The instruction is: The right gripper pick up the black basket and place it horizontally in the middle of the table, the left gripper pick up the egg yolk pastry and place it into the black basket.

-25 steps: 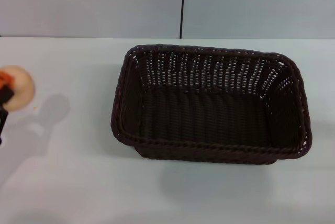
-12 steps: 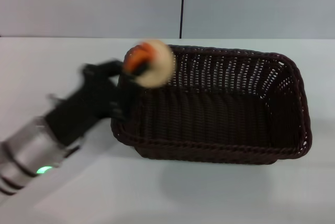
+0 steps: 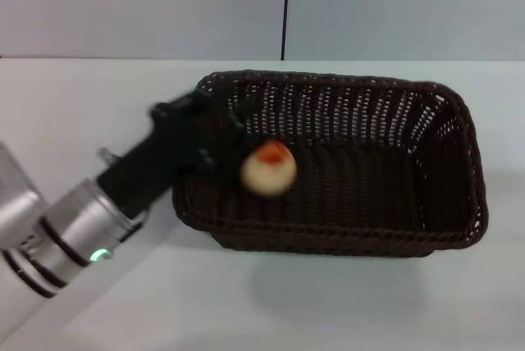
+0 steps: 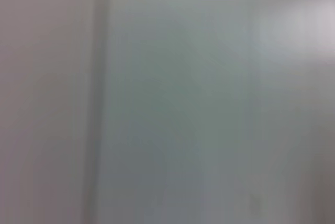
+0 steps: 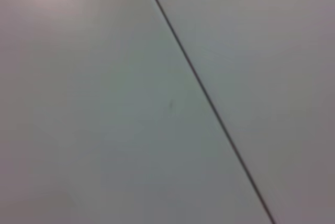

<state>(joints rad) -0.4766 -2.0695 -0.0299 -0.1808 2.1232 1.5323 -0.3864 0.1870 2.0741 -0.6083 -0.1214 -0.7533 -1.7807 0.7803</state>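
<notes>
Dark brown-black woven wicker basket [image 3: 328, 162] already sits lengthwise mid white desk [image 3: 98, 97], so that half looks done. Small round cream egg yolk pastry with orange-red top [image 3: 268, 168] is inside basket, near its left end. All-black left end effector [image 3: 223, 139] reaches over left rim, just beside pastry; honestly can't tell if it grips or has let go. Right end effector not in view. Left to do, I'd guess: confirm release, pull arm out.

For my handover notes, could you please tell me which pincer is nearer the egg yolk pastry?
The left. The left pincer sits at the black basket's left end, right beside the egg yolk pastry inside. The right pincer is not in view.
</notes>
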